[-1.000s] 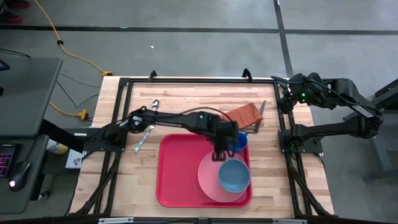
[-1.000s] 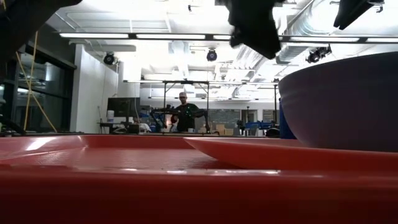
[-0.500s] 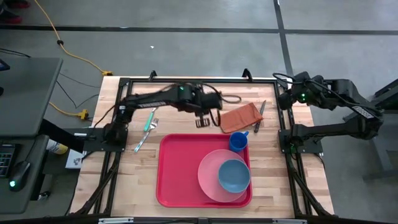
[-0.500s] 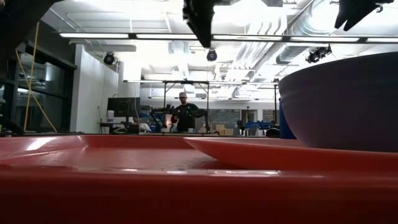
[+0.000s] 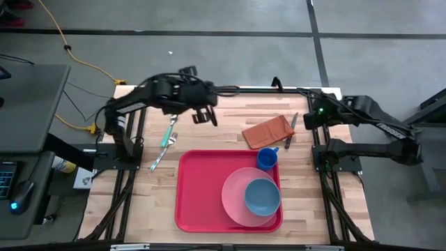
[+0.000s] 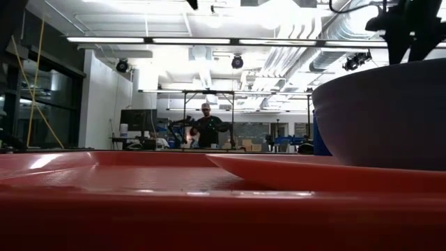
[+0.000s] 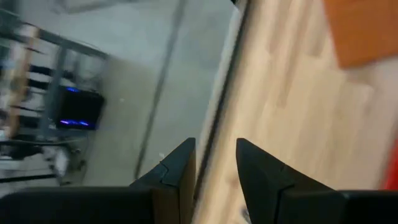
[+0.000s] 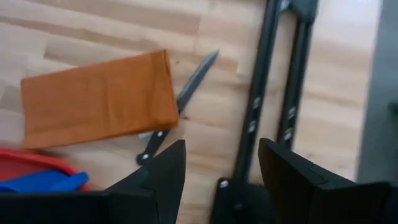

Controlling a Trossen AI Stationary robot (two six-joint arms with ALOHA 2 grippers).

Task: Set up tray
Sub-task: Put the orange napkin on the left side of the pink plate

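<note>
The red tray (image 5: 202, 192) lies at the near middle of the table and fills the foreground of the low view (image 6: 139, 202). On it rest a pink plate (image 5: 233, 199) with a blue bowl (image 5: 263, 196), and a blue cup (image 5: 267, 158) stands on its far right corner. My left gripper (image 5: 207, 117) hangs open and high above the far left part of the table, with nothing between its fingers (image 7: 216, 155). Over the table's right edge my right gripper (image 8: 221, 155) is open and points down, near the orange napkin (image 8: 99, 99) and a knife (image 8: 180, 106).
A fork and a spoon (image 5: 166, 143) lie on the wood left of the tray. The napkin (image 5: 266, 130) and the knife (image 5: 291, 129) lie behind the tray's far right corner. A black frame (image 5: 223, 90) runs along the table's edges. A person (image 6: 207, 129) stands far behind.
My left gripper has risen from above the tray beside the blue cup and swung toward the table's far left, tipping up as it went, still open. My right gripper has sunk a little above the table's right edge and rolled. The cup, plate and bowl stay put.
</note>
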